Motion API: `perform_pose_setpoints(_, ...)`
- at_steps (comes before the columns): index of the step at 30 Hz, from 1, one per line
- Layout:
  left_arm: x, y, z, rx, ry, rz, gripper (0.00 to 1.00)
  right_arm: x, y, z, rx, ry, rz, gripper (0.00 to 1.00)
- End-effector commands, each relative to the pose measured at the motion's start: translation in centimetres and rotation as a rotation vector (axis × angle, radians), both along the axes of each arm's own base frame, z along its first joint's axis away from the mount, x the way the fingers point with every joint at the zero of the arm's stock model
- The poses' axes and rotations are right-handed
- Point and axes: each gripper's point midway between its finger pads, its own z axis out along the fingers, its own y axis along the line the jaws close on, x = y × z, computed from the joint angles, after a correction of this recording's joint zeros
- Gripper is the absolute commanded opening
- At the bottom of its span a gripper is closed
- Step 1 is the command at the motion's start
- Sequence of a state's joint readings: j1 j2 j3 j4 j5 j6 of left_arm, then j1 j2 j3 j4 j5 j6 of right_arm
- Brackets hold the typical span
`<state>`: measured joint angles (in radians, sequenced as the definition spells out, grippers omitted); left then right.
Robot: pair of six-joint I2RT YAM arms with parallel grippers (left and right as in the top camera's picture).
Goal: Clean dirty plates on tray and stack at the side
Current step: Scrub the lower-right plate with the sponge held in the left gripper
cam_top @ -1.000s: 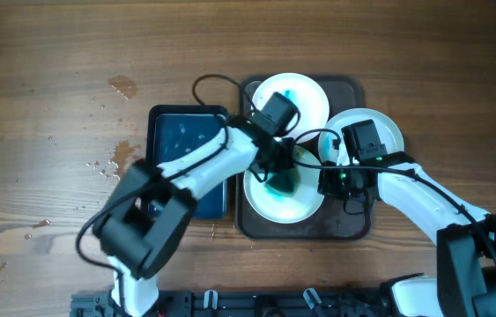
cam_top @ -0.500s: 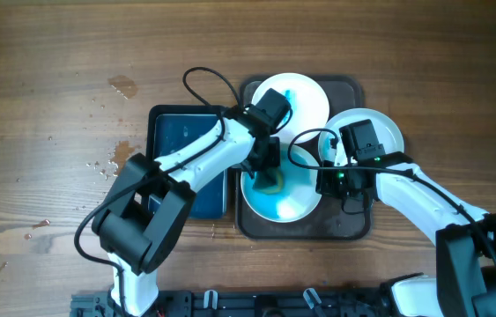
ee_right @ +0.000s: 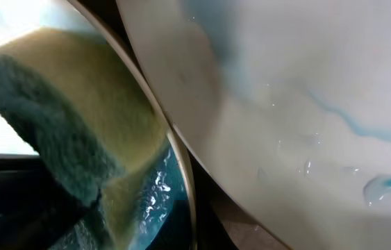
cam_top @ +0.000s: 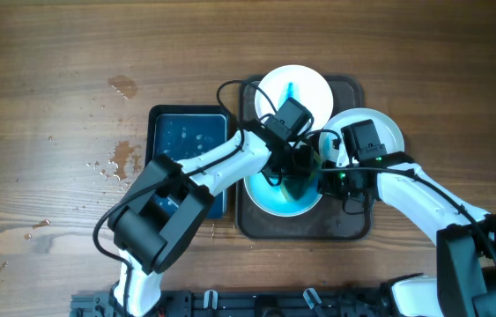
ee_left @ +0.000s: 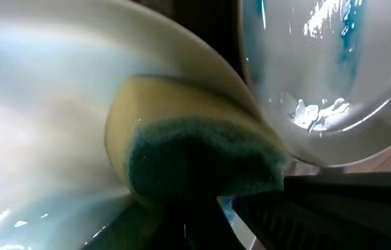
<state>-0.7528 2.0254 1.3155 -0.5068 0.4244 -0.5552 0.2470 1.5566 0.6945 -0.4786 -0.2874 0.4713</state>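
Three plates (cam_top: 305, 88) counted | pressed sponge (ee_left: 195, 153), gripped in left jaws, onto tray's (cam_top: 252, 231) front plate (cam_top: 270, 201) to scrub | right jaws closed on front plate's rim

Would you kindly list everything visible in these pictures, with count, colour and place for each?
table: one, brown wood, beneath everything
tray: one, dark, centre of the table
plates: three, white with blue smears; far end of the tray, near end under the sponge, over the tray's right edge
basin: one, dark blue, left of the tray
sponge: one, yellow with a green face, pressed on the near plate
water splashes: several, wet marks on the wood left of the basin
left pincer: one, black, closed on the sponge
right pincer: one, black, closed on the near plate's right rim
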Motion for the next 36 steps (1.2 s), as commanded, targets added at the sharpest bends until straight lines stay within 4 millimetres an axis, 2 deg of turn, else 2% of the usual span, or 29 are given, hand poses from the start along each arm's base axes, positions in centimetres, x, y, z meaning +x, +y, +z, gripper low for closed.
perform_pose_setpoints(1, -3.5, -0.4, -0.8, -0.037, 0.159, -0.058, 0.04, -1.3, -1.7, -1.7, -0.089, 0.044, -0.017, 0.04)
perform_pose_setpoints(3, -3.3, 1.0, -1.5, 0.030, 0.147, -0.051, 0.04, -1.3, -1.7, -1.7, -0.088, 0.044, -0.017, 0.04)
perform_pose_setpoints(6, -1.6, 6.9, -3.6, 0.308, 0.083, 0.046, 0.04, -1.3, -1.7, -1.7, -0.088, 0.044, -0.018, 0.04)
perform_pose_setpoints(9, 0.1, 11.9, -4.2, 0.509, 0.021, 0.112, 0.04, -1.3, -1.7, -1.7, -0.088, 0.044, -0.018, 0.04)
perform_pose_setpoints(12, 1.7, 15.1, -4.0, 0.622, -0.032, 0.154, 0.04, -1.3, -1.7, -1.7, -0.088, 0.044, -0.018, 0.04)
perform_pose_setpoints(16, 4.1, 18.3, -1.4, 0.676, -0.118, 0.215, 0.04, -1.3, -1.7, -1.7, -0.088, 0.043, -0.018, 0.04)
perform_pose_setpoints(19, 5.0, 17.7, -0.2, 0.626, -0.159, 0.218, 0.04, -1.2, -1.7, -1.7, -0.088, 0.042, -0.018, 0.04)
perform_pose_setpoints(23, 3.8, 12.4, -1.2, 0.406, -0.080, 0.157, 0.04, -1.2, -1.7, -1.7, -0.088, 0.043, -0.018, 0.04)
perform_pose_setpoints(24, 3.4, 10.3, -1.4, 0.328, -0.061, 0.129, 0.04, -1.2, -1.7, -1.7, -0.088, 0.043, -0.018, 0.04)
perform_pose_setpoints(27, 1.6, 5.0, -1.3, 0.136, -0.016, 0.038, 0.04, -1.2, -1.7, -1.7, -0.088, 0.042, -0.018, 0.04)
perform_pose_setpoints(29, 0.3, 2.3, -0.9, 0.061, -0.017, -0.024, 0.04, -1.2, -1.7, -1.7, -0.088, 0.043, -0.018, 0.04)
perform_pose_setpoints(32, -1.0, 0.0, -0.9, 0.003, -0.001, -0.066, 0.04, -1.3, -1.7, -1.7, -0.088, 0.044, -0.018, 0.05)
perform_pose_setpoints(36, -2.1, -1.3, -0.6, -0.072, 0.054, -0.093, 0.04, -1.3, -1.6, -1.7, -0.084, 0.044, -0.017, 0.04)
